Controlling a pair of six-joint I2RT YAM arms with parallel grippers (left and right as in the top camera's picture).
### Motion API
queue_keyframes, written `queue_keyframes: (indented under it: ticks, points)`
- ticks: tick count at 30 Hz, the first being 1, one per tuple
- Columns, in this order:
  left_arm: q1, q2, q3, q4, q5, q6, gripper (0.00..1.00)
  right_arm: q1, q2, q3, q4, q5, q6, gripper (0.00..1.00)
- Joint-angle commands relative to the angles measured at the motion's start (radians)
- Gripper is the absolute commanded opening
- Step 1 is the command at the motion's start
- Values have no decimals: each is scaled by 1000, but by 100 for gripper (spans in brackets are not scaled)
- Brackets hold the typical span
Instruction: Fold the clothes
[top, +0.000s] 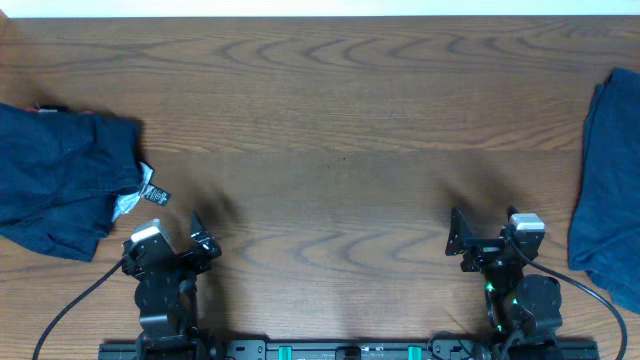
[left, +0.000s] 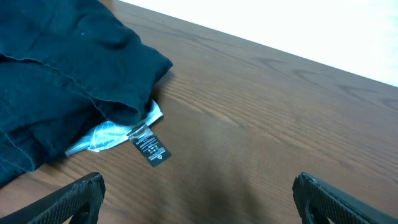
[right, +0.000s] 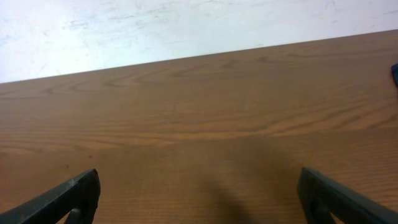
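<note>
Navy cloth sits at both side edges of the overhead frame. The shorts (top: 60, 190) lie bunched at the middle left, partly cut off by the frame, with their small black tag (top: 153, 194) and a scrap of pale lining (top: 125, 205) turned out toward the centre. Another blue piece (top: 605, 180) lies at the right edge, also cropped. Neither is flat or squared, so by my reading no fold has begun. The left gripper (top: 203, 238) is poised near the tag at the lower left, its jaws spread wide and holding nothing — a sensible stance, I judge, for reaching the nearest hem. The right gripper (top: 458, 240) mirrors it at the lower right, equally wide and empty, well apart from the blue piece. Its wrist view shows only bare wood and what looks like a sliver of that piece at the far right edge. Between the two garments the wooden table (top: 330, 120) runs open across the whole middle of the frame — ample room to drag the shorts inward and spread them. The caution lies at the edges: both garments reach past the frame, so how near they are to the table's lip cannot be told, and any pull should go toward the centre.
</note>
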Motion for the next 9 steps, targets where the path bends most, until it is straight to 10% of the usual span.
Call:
queue_keyframes:
  ticks: [1,9]
  points:
    - [5,-6,-21,-8,-5,10,98,-6,-9,-5,3,-5,-18,99]
    - [5,-6,-21,-8,-5,10,98,-6,-9,-5,3,-5,-18,99]
